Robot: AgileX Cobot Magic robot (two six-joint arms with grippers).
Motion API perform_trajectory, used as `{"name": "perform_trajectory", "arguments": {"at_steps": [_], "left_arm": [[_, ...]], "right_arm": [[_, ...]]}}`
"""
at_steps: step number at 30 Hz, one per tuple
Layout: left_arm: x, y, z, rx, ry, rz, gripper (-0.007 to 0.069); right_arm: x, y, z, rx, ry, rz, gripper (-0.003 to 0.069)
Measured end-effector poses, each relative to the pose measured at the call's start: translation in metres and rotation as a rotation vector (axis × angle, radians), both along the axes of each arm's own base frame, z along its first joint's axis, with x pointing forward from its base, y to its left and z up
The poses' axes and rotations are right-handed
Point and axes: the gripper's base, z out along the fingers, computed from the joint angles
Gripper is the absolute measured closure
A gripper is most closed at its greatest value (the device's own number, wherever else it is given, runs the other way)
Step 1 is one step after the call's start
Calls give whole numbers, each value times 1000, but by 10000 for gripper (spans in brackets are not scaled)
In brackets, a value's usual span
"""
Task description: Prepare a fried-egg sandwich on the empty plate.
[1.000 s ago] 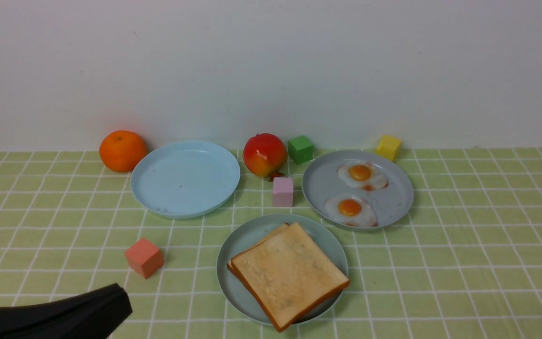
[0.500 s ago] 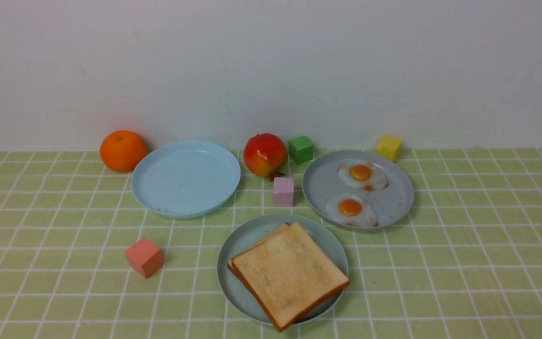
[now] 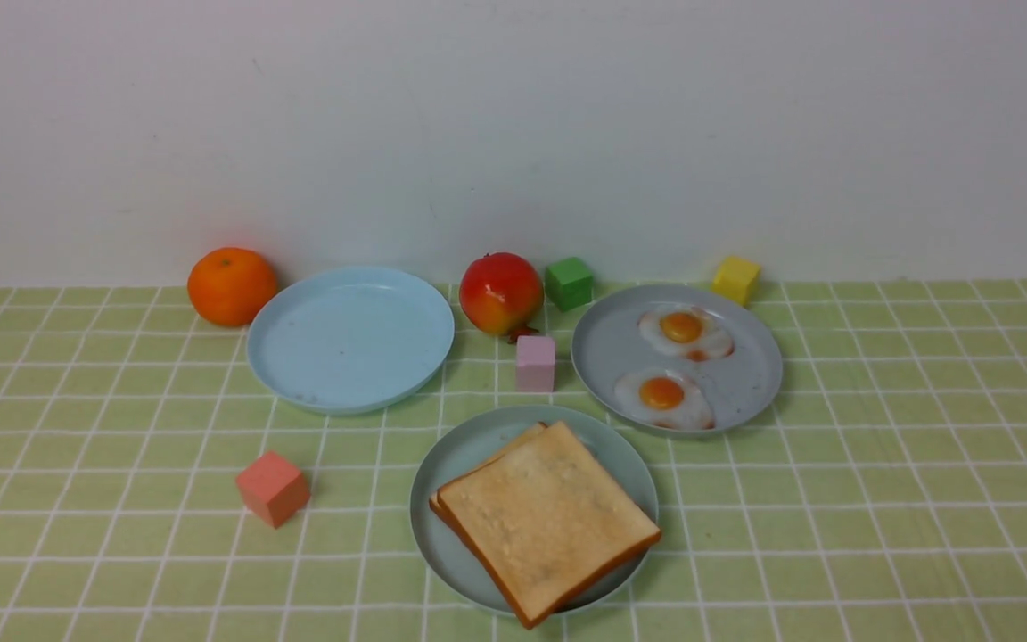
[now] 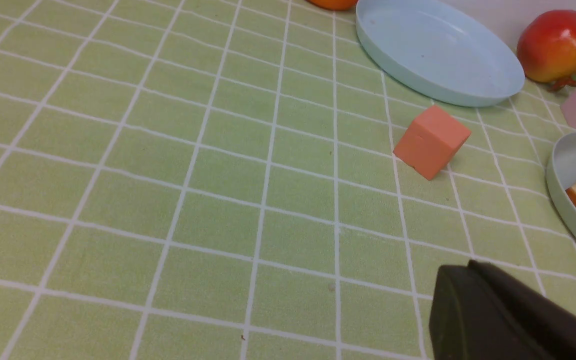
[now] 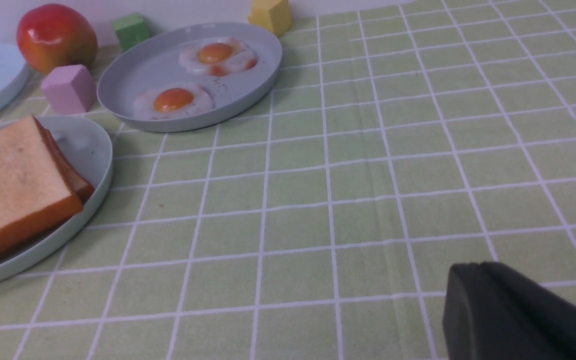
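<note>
Two toast slices (image 3: pixel 547 521) sit stacked on the teal plate (image 3: pixel 451 464) to make the sandwich. Both arms' fingers are closed tight, holding nothing.

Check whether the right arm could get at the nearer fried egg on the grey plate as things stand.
Probably yes. The nearer fried egg lies uncovered on the grey plate, and only bare tablecloth lies between it and the right claw.

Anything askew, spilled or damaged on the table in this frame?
Only a small thing: the top toast slice sits rotated and offset on the one beneath, whose corner peeks out behind, and its near corner overhangs the teal plate rim. Nothing looks spilled or damaged.
</note>
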Motion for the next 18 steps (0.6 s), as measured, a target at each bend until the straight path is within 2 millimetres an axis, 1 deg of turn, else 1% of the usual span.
{"name": "perform_trajectory", "arguments": {"at_steps": [18], "left_arm": [[0,0,0,-3,1,1,638]], "right_arm": [[0,0,0,0,-1,0,623]]}}
